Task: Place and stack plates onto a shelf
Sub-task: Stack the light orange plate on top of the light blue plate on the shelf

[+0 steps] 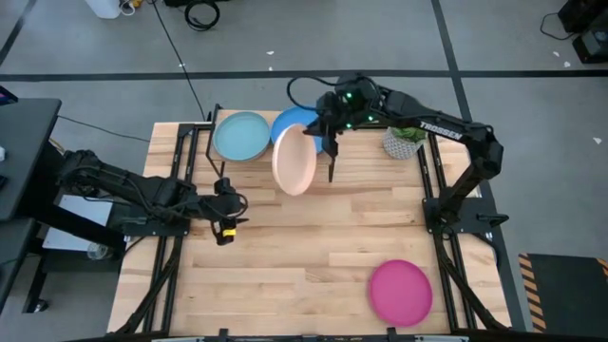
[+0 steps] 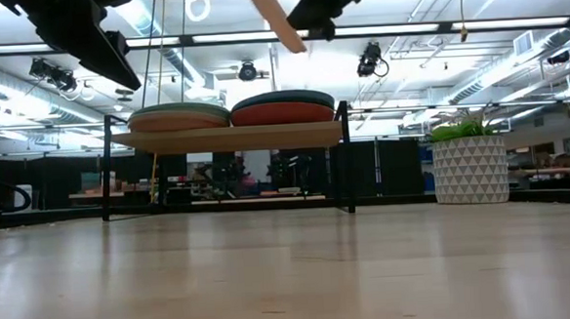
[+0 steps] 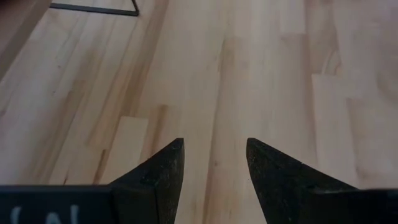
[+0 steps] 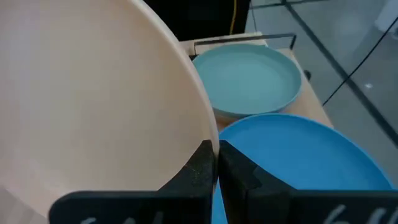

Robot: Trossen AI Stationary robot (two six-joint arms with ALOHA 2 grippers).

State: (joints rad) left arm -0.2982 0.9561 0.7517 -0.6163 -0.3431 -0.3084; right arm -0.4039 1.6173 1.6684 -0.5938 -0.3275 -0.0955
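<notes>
Jaws of the right gripper (image 4: 216, 163) are pinched shut on the rim of the cream plate (image 1: 294, 160), holding it tilted above the shelf (image 2: 227, 137), whose two stacks, topped light teal plate (image 1: 240, 137) and blue plate (image 4: 298, 155), sit just beyond and below the fingertips. Left gripper (image 3: 212, 160) hangs over bare tabletop (image 3: 280, 74), jaws partly open and empty; the magenta plate (image 1: 400, 291) lies well apart from both. Plate looks stiff, light, matte, probably not slippery; an edge pinch seems right, though it may swing.

white lettering "trossen" reads along the right arm (image 1: 439, 129) in the high view; no other text, label or number is readable anywhere else.
</notes>
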